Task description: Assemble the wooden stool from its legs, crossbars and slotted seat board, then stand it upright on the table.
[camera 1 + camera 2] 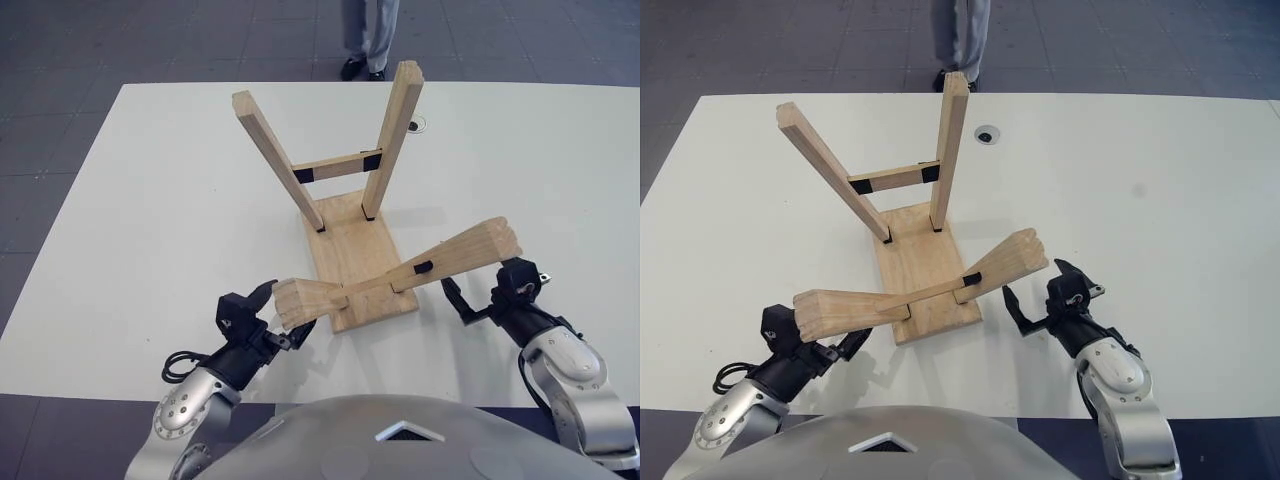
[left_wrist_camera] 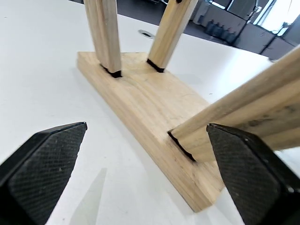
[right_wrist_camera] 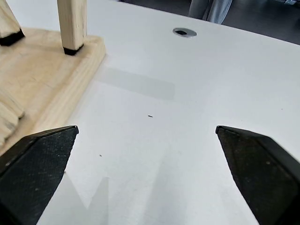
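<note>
Head view, table (image 1: 150,200): white; it carries the whole stool.
Head view, seat board (image 1: 356,248): lies flat on the table near the middle, with all four legs slotted into it, so the stool is upside down.
Head view, far left leg (image 1: 275,155) and far right leg (image 1: 393,135): rise from the board's far end, splayed apart and joined by the far crossbar (image 1: 337,167).
Head view, near left leg (image 1: 305,300) and near right leg (image 1: 465,250): rise from the board's near end, leaning outward and joined by the near crossbar (image 1: 378,282).
Head view, left gripper (image 1: 283,315): at the free end of the near left leg, fingers spread.
Head view, right gripper (image 1: 1055,295): just beside the near right leg, fingers spread, gripping nothing.
Head view, cable hole (image 1: 415,126): in the table beyond the far right leg.
Left wrist view, left gripper (image 2: 146,126): pads wide apart above the table, with the board's near corner between them. The near left leg passes close by one pad; I cannot tell whether they touch.
Right wrist view, right gripper (image 3: 146,129): pads wide apart with bare table between them. The seat board's edge lies to one side with the far right leg standing in its corner, and the cable hole is farther off.
</note>
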### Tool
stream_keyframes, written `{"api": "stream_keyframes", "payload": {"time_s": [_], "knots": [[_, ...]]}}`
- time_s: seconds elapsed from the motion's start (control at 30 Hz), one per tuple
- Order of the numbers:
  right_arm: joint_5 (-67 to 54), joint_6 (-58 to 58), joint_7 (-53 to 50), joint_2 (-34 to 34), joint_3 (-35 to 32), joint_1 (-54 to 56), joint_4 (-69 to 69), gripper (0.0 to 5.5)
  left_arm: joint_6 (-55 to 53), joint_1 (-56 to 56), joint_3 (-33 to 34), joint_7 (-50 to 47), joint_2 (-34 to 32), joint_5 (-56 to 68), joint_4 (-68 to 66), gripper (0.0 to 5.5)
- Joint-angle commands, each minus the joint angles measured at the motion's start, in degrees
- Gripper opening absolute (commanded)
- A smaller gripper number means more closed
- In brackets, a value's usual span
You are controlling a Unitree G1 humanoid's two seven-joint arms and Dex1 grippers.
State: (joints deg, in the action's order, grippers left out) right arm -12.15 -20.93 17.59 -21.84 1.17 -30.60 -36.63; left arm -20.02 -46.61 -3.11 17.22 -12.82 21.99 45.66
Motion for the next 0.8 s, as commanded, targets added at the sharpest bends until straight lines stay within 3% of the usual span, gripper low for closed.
{"api": "stream_keyframes", "payload": {"time_s": [0.03,0.63,0.8], "knots": [[1.0,-1.7,-1.1,1.7,3.7,-1.1,-2.7,5.48,3.5,0.9,-3.6,-5.2,3.4,-4.8,3.5,4.75],[2.6,-2.5,1.0,-0.4,11.4,-3.7,-6.6,5.48,0.3,10.8,-1.7,-16.4,8.3,-8.5,1.8,4.75],[4.0,-2.1,-0.9,0.4,10.0,-2.9,-6.7,5.48,-1.5,10.1,-0.7,-17.3,8.2,-8.7,2.4,4.75]]}}
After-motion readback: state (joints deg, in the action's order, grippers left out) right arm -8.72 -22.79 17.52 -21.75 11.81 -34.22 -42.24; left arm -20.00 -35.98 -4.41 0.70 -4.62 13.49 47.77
